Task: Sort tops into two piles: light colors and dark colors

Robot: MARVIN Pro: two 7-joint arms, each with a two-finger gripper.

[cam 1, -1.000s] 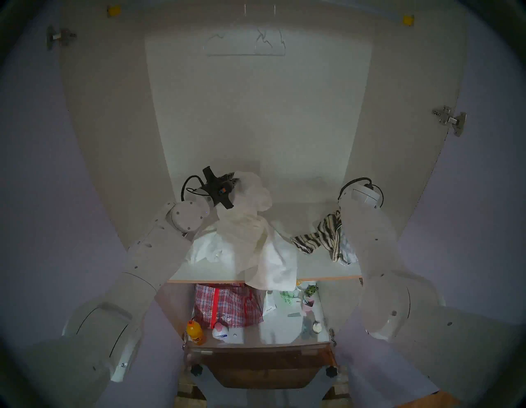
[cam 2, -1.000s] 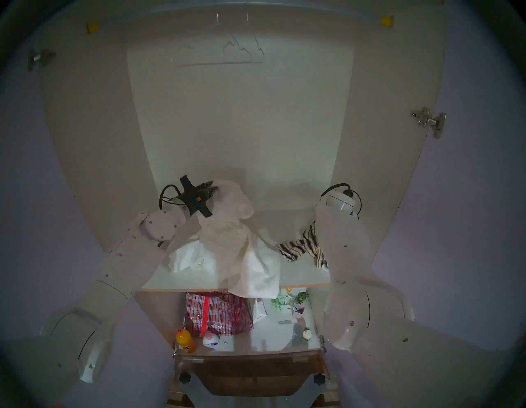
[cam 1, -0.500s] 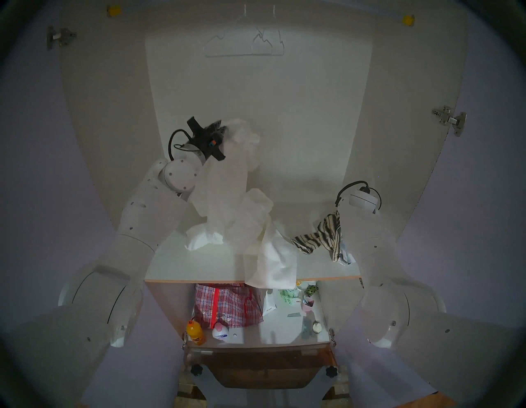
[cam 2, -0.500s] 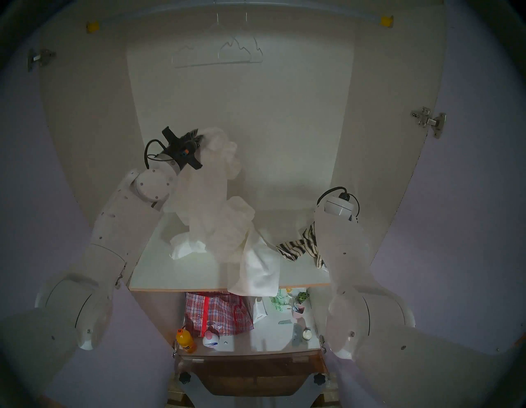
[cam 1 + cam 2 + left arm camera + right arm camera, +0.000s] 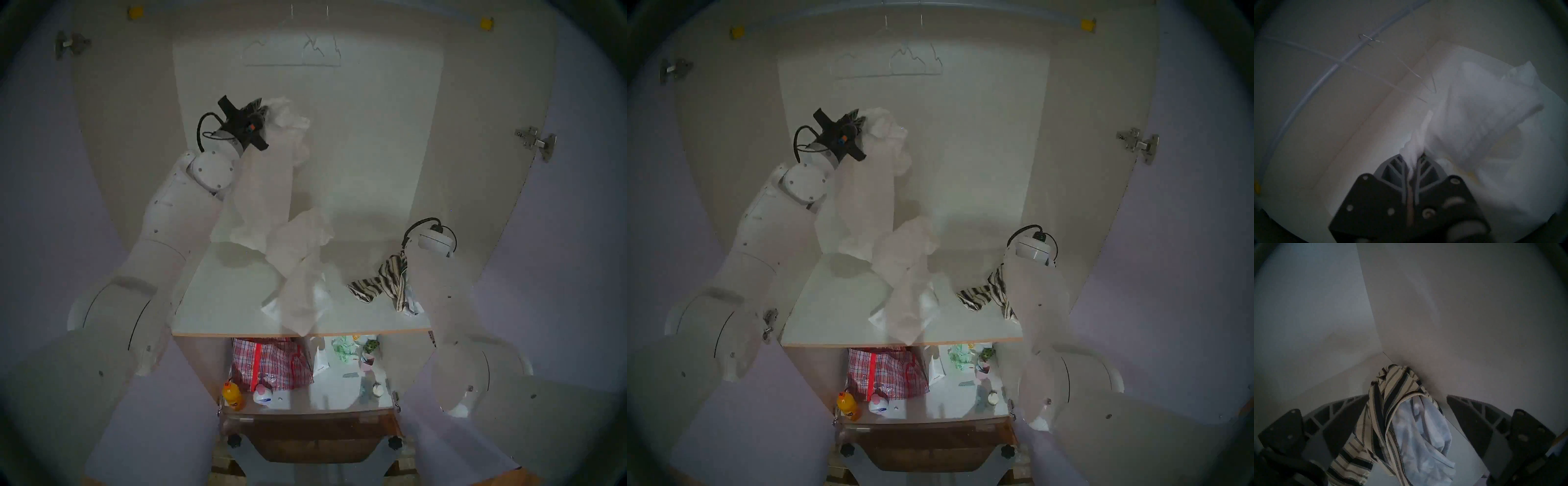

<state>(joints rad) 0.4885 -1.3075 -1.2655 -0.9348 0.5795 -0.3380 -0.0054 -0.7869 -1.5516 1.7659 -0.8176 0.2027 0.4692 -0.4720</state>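
My left gripper [image 5: 264, 109] is shut on a large white top [image 5: 268, 176] and holds it high above the shelf; the pinch shows in the left wrist view [image 5: 1412, 157]. A cream top [image 5: 300, 237] hangs tangled below it and trails down to white cloth [image 5: 317, 302] at the shelf's front edge. The beige top with black stripes [image 5: 383, 281] lies heaped at the right with pale grey-blue cloth [image 5: 412, 302]. My right gripper [image 5: 1407, 398] is open, its fingers [image 5: 1349, 412] on either side of the striped top [image 5: 1390, 390] and the grey-blue cloth [image 5: 1420, 429].
All this lies on a white wardrobe shelf [image 5: 220, 305] walled at the back and sides. Wire hangers [image 5: 291, 54] hang from a rail above. Below the shelf stand a red checked bag [image 5: 271, 363], an orange bottle [image 5: 233, 395], a white plastic bag [image 5: 320, 359] and small items.
My left gripper has risen up and slightly left with the white top, lifting it off the shelf. The cream cloth was drawn up, leaving less overhang at the front edge. The right arm is unchanged.
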